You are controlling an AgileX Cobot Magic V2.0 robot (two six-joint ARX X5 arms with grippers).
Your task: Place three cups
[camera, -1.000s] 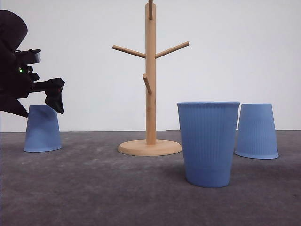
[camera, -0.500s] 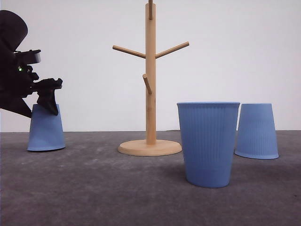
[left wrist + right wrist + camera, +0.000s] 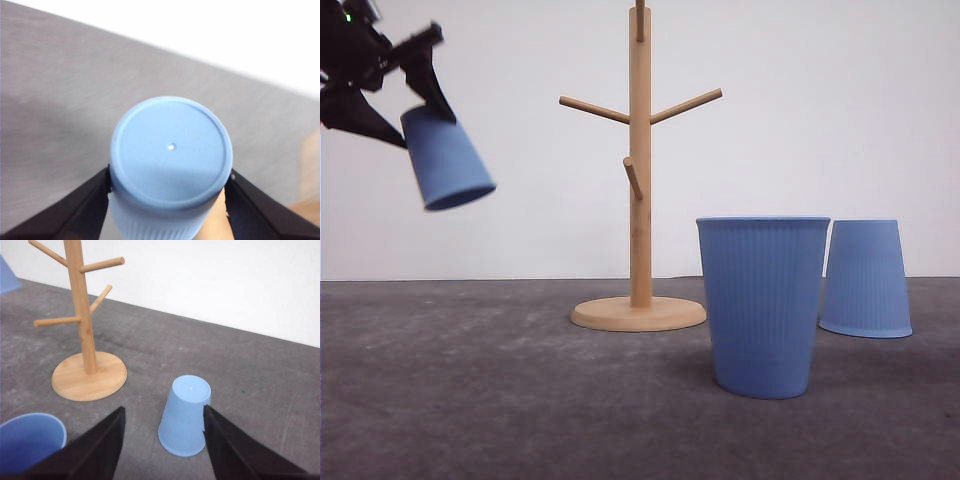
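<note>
The lifted cup (image 3: 447,158) hangs in the air at the far left, well above the grey surface (image 3: 520,400), tilted with its flat base up and its mouth angled down to the right. The left tool (image 3: 408,78) is clamped on it near the base, a black finger (image 3: 75,210) pressed against each side. An upright cup (image 3: 762,305) stands near, right of centre. An upside-down cup (image 3: 865,277) sits farther right, just behind it. The wooden peg stand (image 3: 639,170) rises between the lifted cup and the others. The right tool (image 3: 162,447) stands partly open off to the side, facing the upside-down cup from a distance, holding nothing.
</note>
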